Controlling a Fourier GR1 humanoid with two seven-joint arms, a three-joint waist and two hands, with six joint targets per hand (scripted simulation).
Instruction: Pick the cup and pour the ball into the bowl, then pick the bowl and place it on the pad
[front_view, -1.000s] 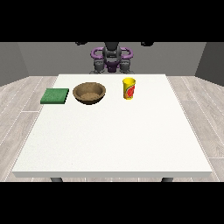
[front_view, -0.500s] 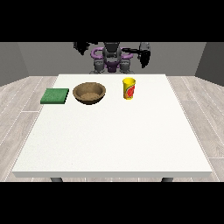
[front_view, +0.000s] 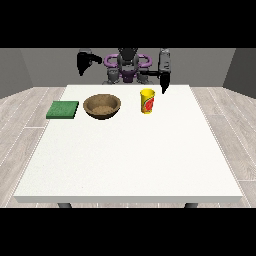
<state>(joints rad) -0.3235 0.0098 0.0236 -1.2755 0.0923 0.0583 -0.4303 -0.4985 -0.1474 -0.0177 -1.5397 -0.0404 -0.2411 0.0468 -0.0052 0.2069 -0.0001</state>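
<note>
Two black hands hang above the far edge of the desk, one at each side of the robot's purple and grey torso (front_view: 128, 67). The hand at the view's right (front_view: 164, 82) points down from a grey forearm, its fingers straight and holding nothing, its tips just over the desk's far edge. It is near the yellow cup with a red mark on its side (front_view: 147, 101), above it and a little to the right in the view, and not touching it. The hand at the view's left (front_view: 83, 62) is raised higher, beside the robot's torso and well apart from everything on the desk; whether its fingers are straight or curled I cannot tell.

The cup stands upright on the large white desk (front_view: 130, 160), in the far part and slightly right of the middle. Whether a ball lies inside it cannot be seen from here. Left of the cup, with a gap between them, sits the round brown wooden bowl (front_view: 102, 106), upright, its mouth open upward. Further left, apart from the bowl, the flat green square pad (front_view: 63, 109) lies near the desk's left edge. The near half of the desk bears none of these things. Grey plank flooring (front_view: 20, 120) shows at both sides of the desk.
</note>
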